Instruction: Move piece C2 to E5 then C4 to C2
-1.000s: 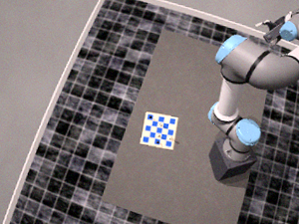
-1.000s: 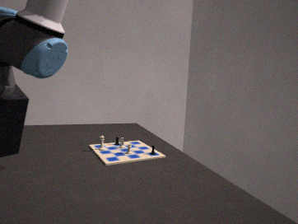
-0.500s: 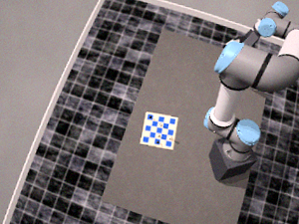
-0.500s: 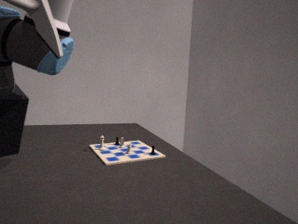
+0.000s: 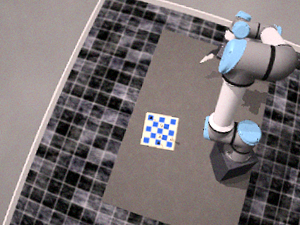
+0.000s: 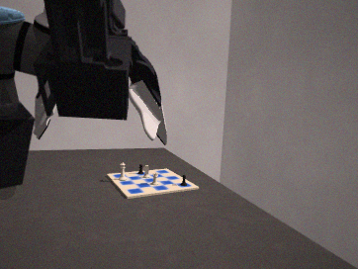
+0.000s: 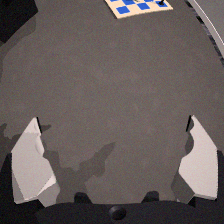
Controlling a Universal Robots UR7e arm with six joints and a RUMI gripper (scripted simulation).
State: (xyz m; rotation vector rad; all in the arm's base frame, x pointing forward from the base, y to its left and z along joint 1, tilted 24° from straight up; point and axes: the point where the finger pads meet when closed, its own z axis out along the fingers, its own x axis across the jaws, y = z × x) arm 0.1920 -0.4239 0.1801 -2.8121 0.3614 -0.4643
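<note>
The board [image 5: 156, 119] [image 6: 147, 189] [image 7: 133, 9] has blue and cream squares; its edge letters are too small to read. A tall white piece [image 6: 123, 171] stands near one edge. A black piece [image 5: 158, 142] [image 6: 140, 169] and a white piece [image 5: 160, 136] [image 6: 146, 171] stand close together. Another white piece [image 5: 161, 125] [image 6: 155, 179] stands near the middle. A second black piece [image 5: 150, 118] [image 6: 184, 181] [image 7: 161, 2] is in a corner. All look upright. My gripper [image 6: 100, 138] [image 7: 114, 118] is open and empty, high above the table and away from the board.
The board lies on the dark grey table [image 5: 133, 180] [image 6: 173, 227] [image 7: 110, 65]. The arm's base [image 5: 229, 165] stands right of the board in the top view. A wall [image 6: 287, 99] rises beyond the table's right side in the exterior view.
</note>
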